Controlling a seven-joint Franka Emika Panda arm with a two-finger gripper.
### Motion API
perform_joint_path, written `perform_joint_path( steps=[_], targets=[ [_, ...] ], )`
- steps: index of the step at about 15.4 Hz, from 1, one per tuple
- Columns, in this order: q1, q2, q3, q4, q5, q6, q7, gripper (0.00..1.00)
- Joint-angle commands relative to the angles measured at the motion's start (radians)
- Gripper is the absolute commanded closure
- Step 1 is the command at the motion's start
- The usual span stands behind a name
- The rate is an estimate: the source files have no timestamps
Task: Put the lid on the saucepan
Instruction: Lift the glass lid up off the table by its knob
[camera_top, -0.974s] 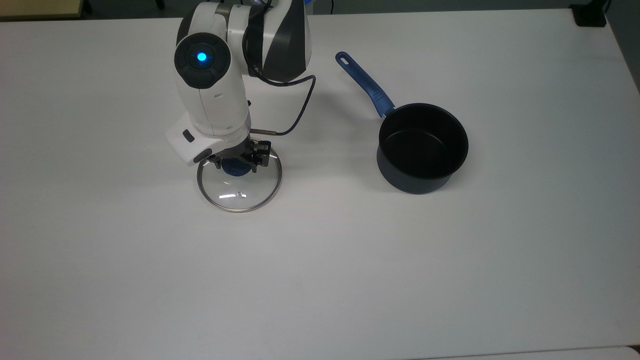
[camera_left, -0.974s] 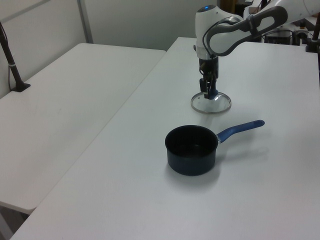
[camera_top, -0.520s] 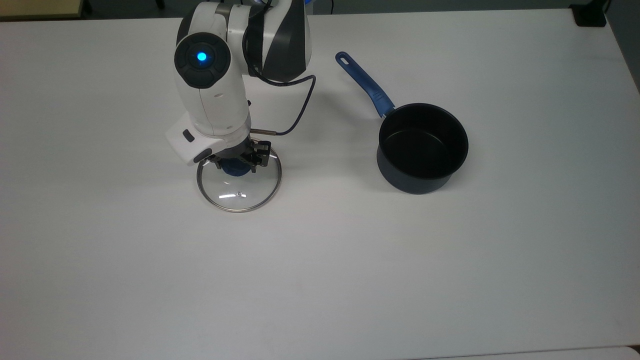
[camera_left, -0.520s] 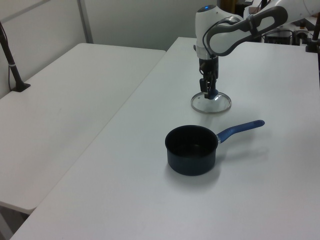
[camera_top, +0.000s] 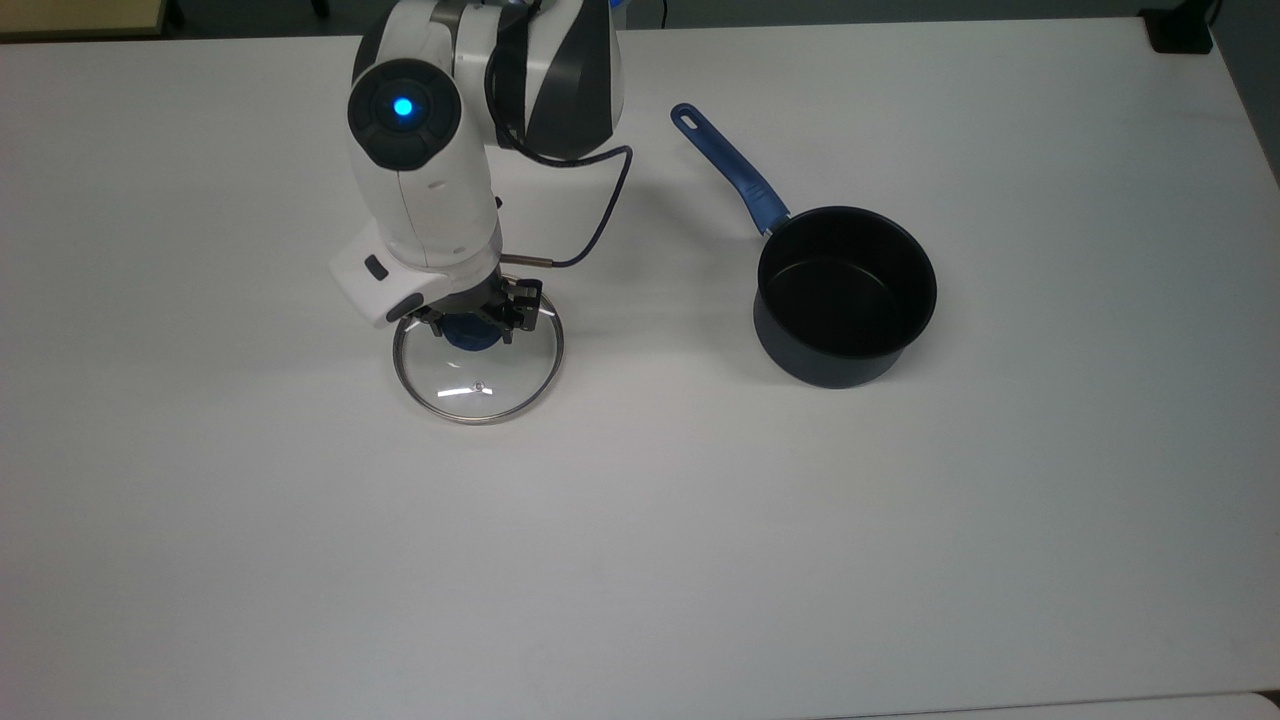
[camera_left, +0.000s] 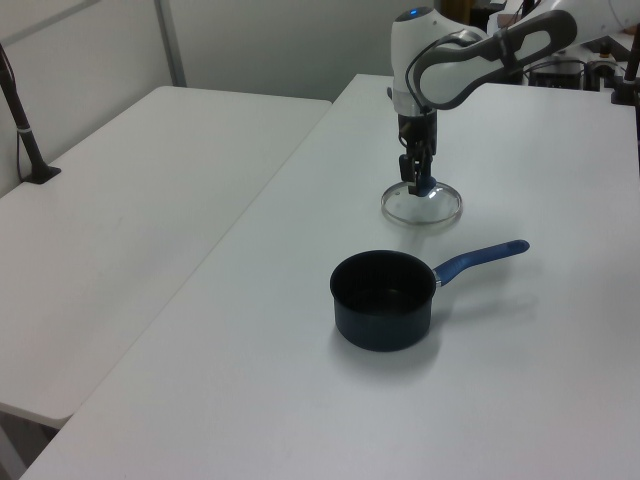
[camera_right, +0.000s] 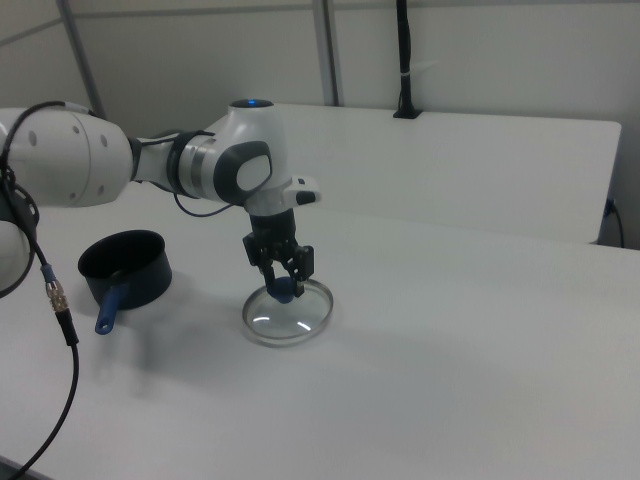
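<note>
The tool (camera_top: 477, 322) points straight down at the lid (camera_top: 478, 385) in the left half of the top view, its fingers closed around the blue knob (camera_top: 470, 338) at the lid's centre. In the right view the tool (camera_right: 283, 283) grips the knob (camera_right: 284, 293) from above, with the glass disc (camera_right: 288, 315) spread out below it. Whether the lid rests on the white counter (camera_top: 640, 560) or hangs just clear of it I cannot tell; in the left view the lid (camera_left: 422, 205) sits low, level and close to the surface, with the tool (camera_left: 417, 180) at the knob. A small vent hole and a bright reflection show on the glass in the top view, below the knob.

The saucepan (camera_top: 845, 296) stands upright and open on the counter in the right half of the top view, well apart from the lid, its black inside bare. Its blue handle (camera_top: 728, 166) runs toward the upper left of the frame. In the left view the pan (camera_left: 383, 299) is at the centre, below the lid, with its handle (camera_left: 480, 259) reaching to the right. In the right view the pan (camera_right: 126, 268) is at the left edge, its handle (camera_right: 112, 305) pointing down the frame.

A dark cable (camera_top: 596, 222) loops from the arm (camera_top: 425, 180) above the lid in the top view.
</note>
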Motion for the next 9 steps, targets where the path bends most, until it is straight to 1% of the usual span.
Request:
perform_joint_path(
  steps=[1,5,9],
  targets=[
    [0.006,-0.101,-0.009,-0.026,-0.014,-0.052,-0.016,0.45],
    [0.006,-0.165,-0.018,-0.025,-0.015,-0.101,-0.014,0.45],
    [0.006,-0.21,-0.033,-0.014,-0.041,-0.184,-0.016,0.46]
  ],
)
